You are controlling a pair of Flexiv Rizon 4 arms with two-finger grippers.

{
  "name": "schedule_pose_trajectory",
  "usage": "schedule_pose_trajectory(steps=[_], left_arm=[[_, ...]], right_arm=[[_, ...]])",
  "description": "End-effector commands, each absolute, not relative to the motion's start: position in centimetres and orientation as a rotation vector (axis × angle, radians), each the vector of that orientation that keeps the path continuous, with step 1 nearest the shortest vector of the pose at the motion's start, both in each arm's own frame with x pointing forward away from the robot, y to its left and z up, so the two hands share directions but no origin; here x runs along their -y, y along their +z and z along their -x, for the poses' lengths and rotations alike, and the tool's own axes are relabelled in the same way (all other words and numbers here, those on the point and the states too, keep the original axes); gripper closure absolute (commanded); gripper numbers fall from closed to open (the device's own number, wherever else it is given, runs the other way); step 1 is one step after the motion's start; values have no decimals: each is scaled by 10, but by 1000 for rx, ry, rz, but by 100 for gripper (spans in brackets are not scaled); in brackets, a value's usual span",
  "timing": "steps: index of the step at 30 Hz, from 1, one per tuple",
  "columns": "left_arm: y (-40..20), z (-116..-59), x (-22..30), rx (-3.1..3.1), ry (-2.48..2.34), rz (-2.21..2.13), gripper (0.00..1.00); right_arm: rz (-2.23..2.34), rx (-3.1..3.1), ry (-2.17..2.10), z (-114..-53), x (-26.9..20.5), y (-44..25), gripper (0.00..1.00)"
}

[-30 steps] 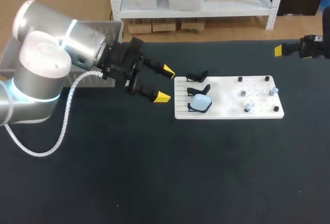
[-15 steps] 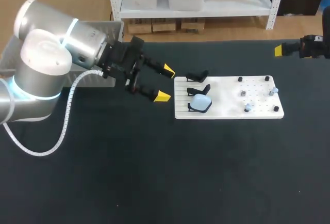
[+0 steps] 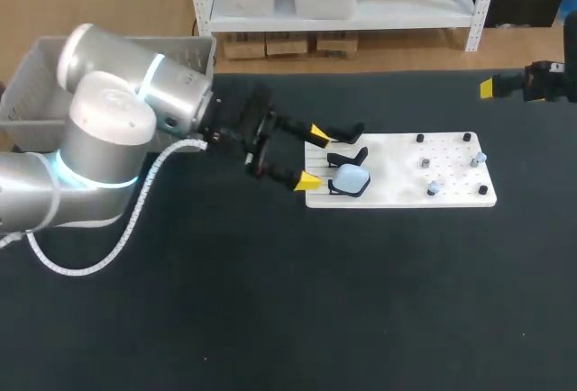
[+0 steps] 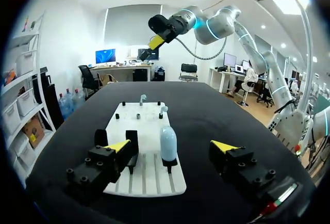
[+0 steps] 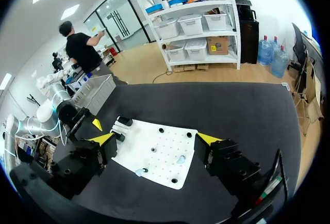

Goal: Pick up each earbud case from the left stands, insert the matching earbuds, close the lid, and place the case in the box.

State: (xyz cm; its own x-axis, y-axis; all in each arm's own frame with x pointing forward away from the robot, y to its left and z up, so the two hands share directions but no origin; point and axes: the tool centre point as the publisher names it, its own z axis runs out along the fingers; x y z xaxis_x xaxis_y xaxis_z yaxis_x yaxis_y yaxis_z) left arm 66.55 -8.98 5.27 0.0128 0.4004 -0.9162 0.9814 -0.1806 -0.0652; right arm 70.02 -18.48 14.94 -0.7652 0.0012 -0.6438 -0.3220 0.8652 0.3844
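The left claw (image 3: 314, 156) has slid across the tabletop (image 3: 270, 301) to the left edge of the white board (image 3: 397, 170), wide open and holding nothing, its yellow tips now just short of the row of stands (image 3: 347, 155). The pale blue earbud case (image 3: 351, 177) sits upright on one of them, just ahead of the claw and untouched, so the first pick looks about to begin. The right claw (image 5: 154, 139) hangs open and empty, well off beyond the board's far end

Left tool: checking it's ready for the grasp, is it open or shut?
Open. The left tool has its yellow tips spread wide and holds nothing; the blue earbud case stands ahead between them, untouched.
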Motion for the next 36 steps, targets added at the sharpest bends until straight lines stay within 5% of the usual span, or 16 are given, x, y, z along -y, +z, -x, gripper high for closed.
schedule_pose_trajectory(steps=[1, 27, 36], left_arm=[[46, -670, 99, -1409, -1168, -1647, 0], [22, -644, 111, -1428, -1186, -1632, 0], [19, -646, 113, -1460, -1175, -1624, 22]], right_arm=[[231, -2372, 637, -700, 185, 150, 0], [231, -2372, 637, -700, 185, 150, 0], [231, -2372, 637, -700, 185, 150, 0]])
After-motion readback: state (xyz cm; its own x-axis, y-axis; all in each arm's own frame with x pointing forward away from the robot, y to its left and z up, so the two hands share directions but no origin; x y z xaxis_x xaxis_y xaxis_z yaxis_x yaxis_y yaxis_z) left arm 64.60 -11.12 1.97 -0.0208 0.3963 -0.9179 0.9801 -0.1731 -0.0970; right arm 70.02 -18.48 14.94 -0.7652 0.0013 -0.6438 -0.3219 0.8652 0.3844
